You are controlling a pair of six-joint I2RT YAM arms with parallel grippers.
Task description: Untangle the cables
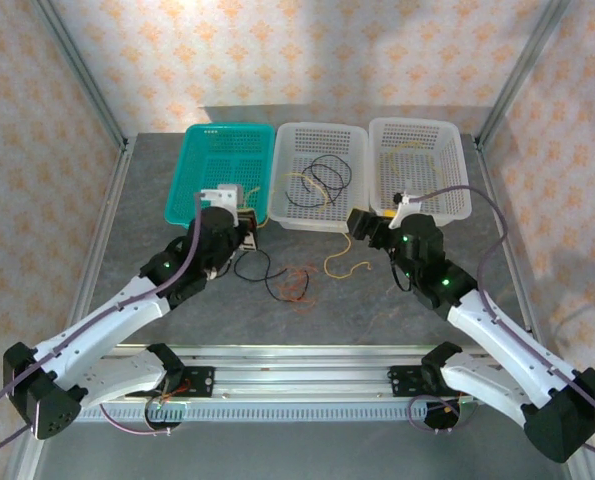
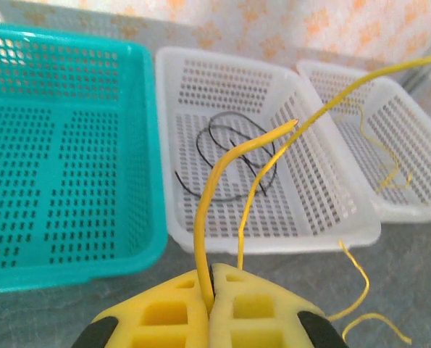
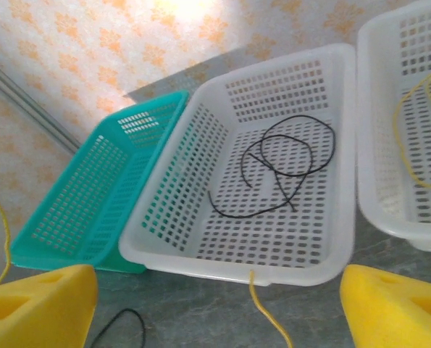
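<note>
My left gripper [image 2: 211, 274] is shut on a yellow cable [image 2: 206, 210], which rises from its pads and arcs toward the right. It sits at the near corner of the teal basket [image 1: 192, 185]. My right gripper [image 3: 219, 312] stands open with its yellow fingers [image 3: 41, 304] wide apart. Between them a separate yellow strand lies on the table, touching neither pad. A black cable [image 3: 287, 167] lies coiled in the middle white basket [image 3: 237, 264]. On the table lie another black cable [image 1: 252, 265], an orange-brown cable [image 1: 292, 283] and the yellow strand [image 1: 345, 262].
The right white basket [image 1: 457, 175] holds a thin yellow cable [image 2: 385, 159]. The three baskets stand in a row at the back of the grey table [image 1: 377, 310]. A metal frame [image 1: 82, 85] and papered walls close the sides.
</note>
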